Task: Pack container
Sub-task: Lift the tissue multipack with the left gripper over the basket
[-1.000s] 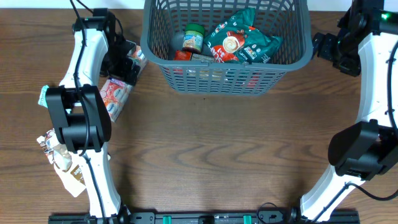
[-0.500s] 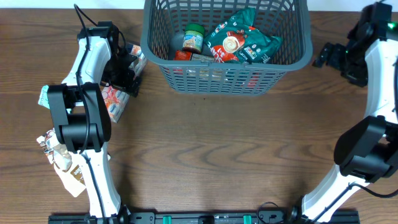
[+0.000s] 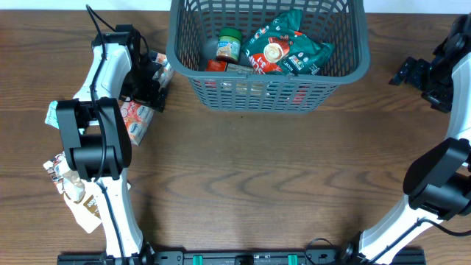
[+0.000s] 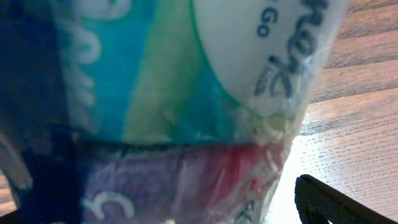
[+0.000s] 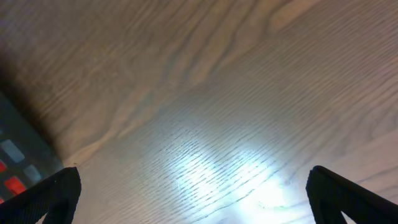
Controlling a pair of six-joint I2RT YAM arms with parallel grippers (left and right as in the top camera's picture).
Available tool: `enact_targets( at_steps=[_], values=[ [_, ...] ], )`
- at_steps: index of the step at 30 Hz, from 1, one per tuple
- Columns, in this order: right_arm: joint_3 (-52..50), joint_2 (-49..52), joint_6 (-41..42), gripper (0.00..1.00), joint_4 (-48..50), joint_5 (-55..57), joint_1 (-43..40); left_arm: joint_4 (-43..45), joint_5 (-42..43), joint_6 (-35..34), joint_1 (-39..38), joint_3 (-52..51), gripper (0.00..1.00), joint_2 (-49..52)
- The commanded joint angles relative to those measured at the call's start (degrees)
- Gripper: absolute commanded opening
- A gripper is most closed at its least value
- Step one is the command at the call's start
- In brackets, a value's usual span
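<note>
Wooden table [image 4: 364, 118] largely hidden behind blurred packet [image 4: 161, 106].

The left arm [image 3: 101, 70] is shown reaching up the left side, bent at a dark elbow, with the left gripper [image 3: 151, 77] turned inward. In the left wrist view only one dark fingertip [image 4: 323, 199] is seen, at the lower right corner, so the set of the jaws cannot be told. The right arm [image 3: 462, 103] is raised along the right edge. The right gripper [image 3: 409, 71] is pointed inward, its fingers [image 5: 56, 196] spread wide with nothing held between them.
</note>
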Motion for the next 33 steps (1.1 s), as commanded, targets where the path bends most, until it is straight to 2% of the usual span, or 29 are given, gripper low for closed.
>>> enact_targets(
  at_steps=[1,5,7,9,11,14,17,22,25,30,33],
  values=[
    [-0.4,0.5,0.4,0.98,0.0,0.6,-0.2,0.2,0.6,-0.5,0.2,-1.5,0.97,0.3],
    [-0.4,0.5,-0.4,0.99,-0.3,0.6,-0.2,1.6,0.6,-0.5,0.2,-2.8,0.93,0.3],
    [-0.4,0.5,-0.5,0.99,-0.5,0.6,-0.2,2.7,0.6,-0.5,0.2,-3.7,0.88,0.3],
    [-0.4,0.5,-1.1,0.99,-0.5,0.6,-0.2,3.8,0.6,-0.5,0.2,-4.4,0.78,0.3],
    [-0.4,0.5,-1.1,0.99,-0.6,0.6,-0.2,4.0,0.6,-0.5,0.2,-4.7,0.61,0.3],
    [-0.4,0.5,-1.6,0.99,-0.8,0.6,-0.2,3.1,0.6,-0.8,0.2,-4.6,0.26,-0.2],
    [-0.4,0.5,-1.7,0.99,-1.1,0.6,-0.2,1.2,0.5,-3.2,0.1,-4.1,0.06,-1.5],
    [-0.4,0.5,-1.8,0.99,-1.1,0.6,-0.2,-3.8,-0.5,-6.6,0.1,0.4,0.06,-7.0],
    [-0.4,0.5,-2.1,0.99,-1.2,0.6,-0.2,-6.0,-0.8,-7.4,0.2,3.8,0.06,-13.6],
    [-0.4,0.5,-3.0,0.99,-1.5,0.6,-0.2,-5.0,-8.7,-14.6,0.8,8.9,0.06,-24.5],
    [-0.4,0.5,-3.5,0.99,-1.6,0.6,-0.2,-3.4,-9.7,-16.7,1.7,12.1,0.06,-29.9]
  ],
)
